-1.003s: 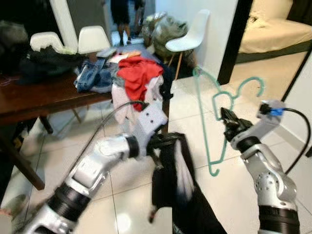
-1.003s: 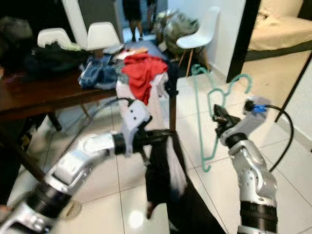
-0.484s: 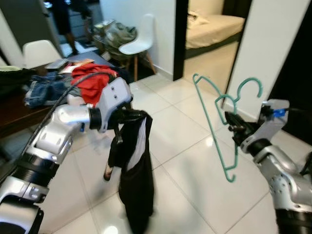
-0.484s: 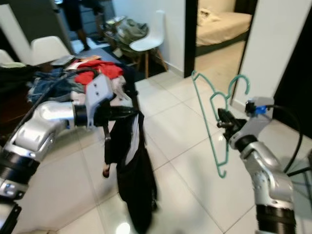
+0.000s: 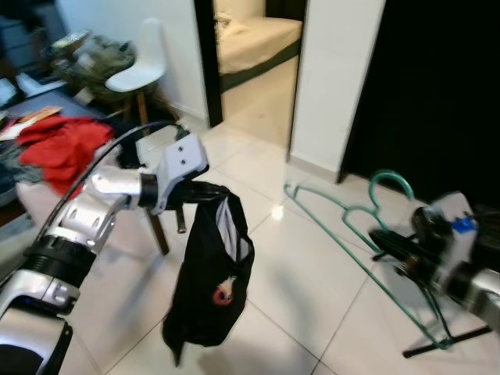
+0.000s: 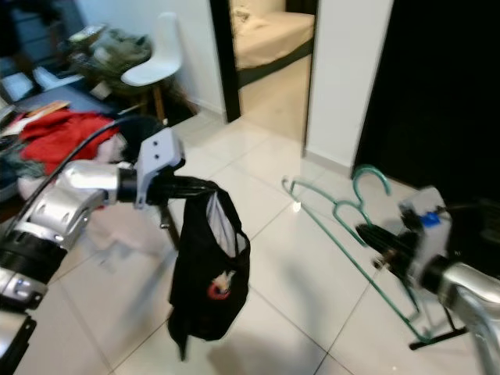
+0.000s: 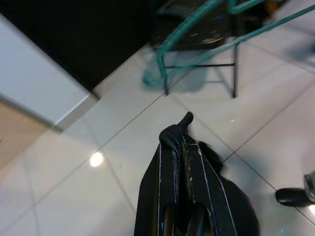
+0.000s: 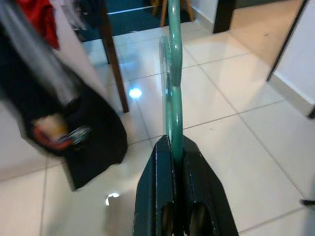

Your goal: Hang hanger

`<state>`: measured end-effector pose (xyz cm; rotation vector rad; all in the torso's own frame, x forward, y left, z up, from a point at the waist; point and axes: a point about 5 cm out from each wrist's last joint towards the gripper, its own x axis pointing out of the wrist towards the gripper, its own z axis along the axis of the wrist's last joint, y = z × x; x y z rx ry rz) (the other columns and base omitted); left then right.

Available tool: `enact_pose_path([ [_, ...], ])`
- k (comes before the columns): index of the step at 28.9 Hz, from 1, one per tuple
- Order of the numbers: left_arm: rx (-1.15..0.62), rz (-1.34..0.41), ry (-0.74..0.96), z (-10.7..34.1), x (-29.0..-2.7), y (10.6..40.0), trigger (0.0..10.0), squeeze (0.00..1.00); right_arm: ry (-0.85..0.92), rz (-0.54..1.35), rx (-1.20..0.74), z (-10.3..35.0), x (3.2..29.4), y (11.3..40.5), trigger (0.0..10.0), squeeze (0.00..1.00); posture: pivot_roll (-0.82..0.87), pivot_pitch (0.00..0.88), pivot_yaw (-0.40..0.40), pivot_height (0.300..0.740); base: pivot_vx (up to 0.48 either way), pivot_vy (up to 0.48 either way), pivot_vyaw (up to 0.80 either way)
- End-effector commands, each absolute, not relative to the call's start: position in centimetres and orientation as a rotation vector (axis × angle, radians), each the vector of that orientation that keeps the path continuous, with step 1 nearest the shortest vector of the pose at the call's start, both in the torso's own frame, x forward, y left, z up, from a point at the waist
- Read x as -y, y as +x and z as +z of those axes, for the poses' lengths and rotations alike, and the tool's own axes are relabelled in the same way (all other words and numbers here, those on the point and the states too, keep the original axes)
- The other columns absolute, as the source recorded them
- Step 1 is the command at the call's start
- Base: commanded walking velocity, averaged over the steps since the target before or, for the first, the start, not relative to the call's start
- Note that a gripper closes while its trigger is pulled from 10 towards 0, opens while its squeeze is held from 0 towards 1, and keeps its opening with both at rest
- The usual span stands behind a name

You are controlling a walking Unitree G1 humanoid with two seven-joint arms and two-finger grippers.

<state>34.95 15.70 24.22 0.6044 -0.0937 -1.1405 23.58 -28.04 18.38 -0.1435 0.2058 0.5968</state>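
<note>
My left gripper [image 5: 197, 190] is shut on the top of a black garment [image 5: 209, 277] with a small red patch, which hangs free over the white tiles. My right gripper [image 5: 384, 240] is shut on a teal hanger [image 5: 341, 220] near its neck, low at the right. The hanger lies tilted, its hook [image 5: 391, 181] up toward the black door and its long bar slanting down toward the floor. In the right wrist view the teal hanger [image 8: 173, 73] runs straight out from between my fingers [image 8: 160, 187]. In the left wrist view my shut fingers [image 7: 197, 182] pinch a fold of black cloth [image 7: 173, 138].
A black door [image 5: 437, 86] takes up the right. A black metal chair foot [image 5: 445, 344] lies under the hanger. A white wall pillar [image 5: 336, 70] stands beside a lit doorway to a bed [image 5: 250, 31]. A white chair [image 5: 141, 70] and red clothes [image 5: 58, 141] on a table are at the left.
The camera has swung right: the clothes table slid left, the black door came into view. My right gripper has dropped lower and tilted the hanger flatter. The left still holds the garment.
</note>
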Motion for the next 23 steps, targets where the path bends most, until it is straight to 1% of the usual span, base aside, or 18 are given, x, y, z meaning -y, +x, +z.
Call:
enact_pose_path([
  [1, 0.076, -1.140, 0.638, 24.3, -16.8, 34.9, 10.0, 0.00, -0.132, 0.697, -0.223, 18.5, 27.5, 22.5, 10.0, 0.00, -0.10, 0.000, 0.058, 0.740, 0.000, 0.000, -0.80],
  [3, 0.076, -1.140, 0.638, 24.3, -16.8, 34.9, 10.0, 0.00, -0.132, 0.697, -0.223, 18.5, 27.5, 22.5, 10.0, 0.00, -0.10, 0.000, 0.058, 0.740, 0.000, 0.000, -0.80],
  [4, 0.072, -1.154, 0.636, 24.2, -17.0, 34.8, 10.0, 0.00, -0.131, 0.729, -0.239, 18.5, 27.7, 21.6, 10.0, 0.00, -0.10, 0.000, 0.059, 0.740, 0.000, 0.000, -0.80],
  [5, 0.072, -1.154, 0.636, 24.2, -17.0, 34.8, 10.0, 0.00, -0.131, 0.729, -0.239, 18.5, 27.7, 21.6, 10.0, 0.00, -0.10, 0.000, 0.059, 0.740, 0.000, 0.000, -0.80],
  [6, 0.062, -1.186, 0.644, 24.0, -17.2, 34.6, 10.0, 0.00, -0.132, 0.782, -0.254, 18.8, 27.7, 20.5, 10.0, 0.00, -0.11, 0.000, 0.070, 0.740, 0.000, 0.000, -0.80],
  [8, 0.062, -1.186, 0.644, 24.0, -17.2, 34.6, 10.0, 0.00, -0.132, 0.782, -0.254, 18.8, 27.7, 20.5, 10.0, 0.00, -0.11, 0.000, 0.070, 0.740, 0.000, 0.000, -0.80],
  [9, 0.053, -1.214, 0.654, 23.8, -17.4, 34.4, 10.0, 0.00, -0.135, 0.815, -0.251, 19.2, 27.7, 19.7, 10.0, 0.00, -0.11, 0.000, 0.074, 0.740, 0.000, 0.000, -0.80],
  [10, 0.052, -1.227, 0.674, 23.8, -17.6, 34.3, 10.0, 0.00, -0.146, 0.851, -0.219, 20.0, 27.5, 19.2, 10.0, 0.00, -0.11, 0.000, 0.077, 0.740, 0.000, 0.000, 0.00],
  [12, 0.052, -1.227, 0.674, 23.8, -17.6, 34.3, 10.0, 0.00, -0.146, 0.851, -0.219, 20.0, 27.5, 19.2, 10.0, 0.00, -0.11, 0.000, 0.077, 0.740, 0.000, 0.000, 0.00],
  [13, 0.056, -1.228, 0.697, 23.9, -17.7, 34.4, 10.0, 0.00, -0.150, 0.897, -0.185, 20.8, 27.0, 18.8, 10.0, 0.00, -0.11, 0.000, 0.081, 0.740, 0.000, 0.000, 0.00],
  [16, 0.063, -1.222, 0.714, 24.0, -17.7, 34.5, 10.0, 0.00, -0.152, 0.931, -0.159, 21.4, 26.5, 18.6, 10.0, 0.00, -0.11, 0.000, 0.084, 0.740, 0.000, 0.000, 0.00],
  [17, 0.077, -1.219, 0.728, 24.2, -17.5, 34.6, 10.0, 0.00, -0.165, 0.965, -0.121, 22.2, 25.9, 18.6, 10.0, 0.00, -0.11, 0.000, 0.086, 0.740, 0.000, 0.000, 0.00],
  [23, 0.116, -1.241, 0.743, 24.5, -16.8, 34.5, 10.0, 0.00, -0.220, 0.958, -0.012, 24.1, 24.8, 19.4, 10.0, 0.00, -0.11, 0.000, 0.090, 0.740, 0.000, 0.000, 0.00],
])
